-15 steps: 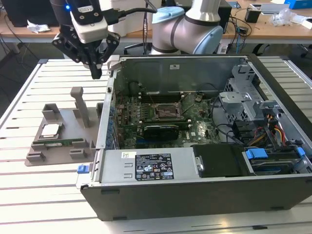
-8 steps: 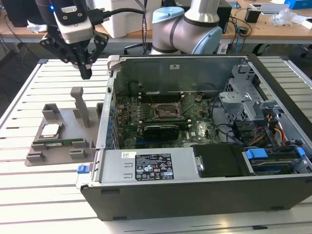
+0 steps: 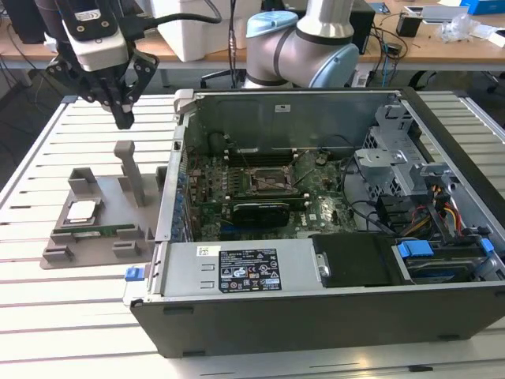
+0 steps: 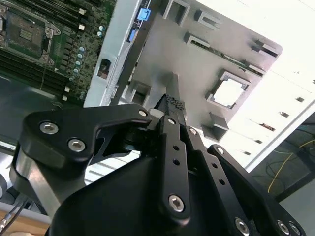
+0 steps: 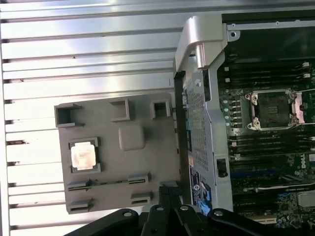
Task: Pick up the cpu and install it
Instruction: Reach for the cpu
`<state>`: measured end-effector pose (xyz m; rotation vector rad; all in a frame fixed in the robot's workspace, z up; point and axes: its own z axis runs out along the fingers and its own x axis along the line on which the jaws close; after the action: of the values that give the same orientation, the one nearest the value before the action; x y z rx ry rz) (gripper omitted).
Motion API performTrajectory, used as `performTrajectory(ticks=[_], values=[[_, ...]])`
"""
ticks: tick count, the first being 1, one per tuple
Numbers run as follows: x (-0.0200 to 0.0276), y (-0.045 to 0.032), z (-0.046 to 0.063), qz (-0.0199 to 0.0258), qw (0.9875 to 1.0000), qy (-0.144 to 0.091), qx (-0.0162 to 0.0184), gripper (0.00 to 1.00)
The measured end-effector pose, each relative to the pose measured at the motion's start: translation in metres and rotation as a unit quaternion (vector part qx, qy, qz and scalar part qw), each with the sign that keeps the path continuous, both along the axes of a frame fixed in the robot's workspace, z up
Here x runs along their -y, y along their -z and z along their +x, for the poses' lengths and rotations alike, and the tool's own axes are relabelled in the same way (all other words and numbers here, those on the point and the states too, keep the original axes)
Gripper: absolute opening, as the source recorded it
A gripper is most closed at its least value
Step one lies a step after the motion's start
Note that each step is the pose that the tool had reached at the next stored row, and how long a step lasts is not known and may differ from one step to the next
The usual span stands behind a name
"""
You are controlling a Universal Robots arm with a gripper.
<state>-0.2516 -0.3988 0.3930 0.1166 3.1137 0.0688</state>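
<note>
One small square cpu [image 3: 82, 210] lies flat, pale metal top upward, in a shallow recess of a grey fixture plate [image 3: 95, 245]. The plate rests on the slatted bench [image 3: 47, 316], just beside the open computer case [image 3: 316, 316], on the exterior view's left. Inside the case, the metal-framed socket [image 3: 272, 180] on the green board sits uncovered with nothing in it, well apart from the chip.

We see the robot's hand [image 3: 125, 118] hanging above the plate, clear of the cpu and touching nothing. Its two black fingers [image 4: 172, 110] are drawn together to a point, closed with nothing between them.

We judge the cpu to be light, thin and rigid, with a smooth top that gives little grip. Its underside is probably delicate, so it should stay level and take no twisting. The recess walls crowd its rim, so two opposite outer edges, pinched gently, look like the sensible hold, rather than the flat faces.
</note>
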Motion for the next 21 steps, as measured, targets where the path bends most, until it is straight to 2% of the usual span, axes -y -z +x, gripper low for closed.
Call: performTrajectory(ticks=[11,16,21], values=[[0.0,0.0001,-0.026,0.0,1.0,0.0,0.0,0.11],[0.0,0.0002,-0.042,0.0,1.0,0.0,0.0,0.11],[0.0,0.0003,-0.052,0.0,1.0,0.0,0.0,0.11]])
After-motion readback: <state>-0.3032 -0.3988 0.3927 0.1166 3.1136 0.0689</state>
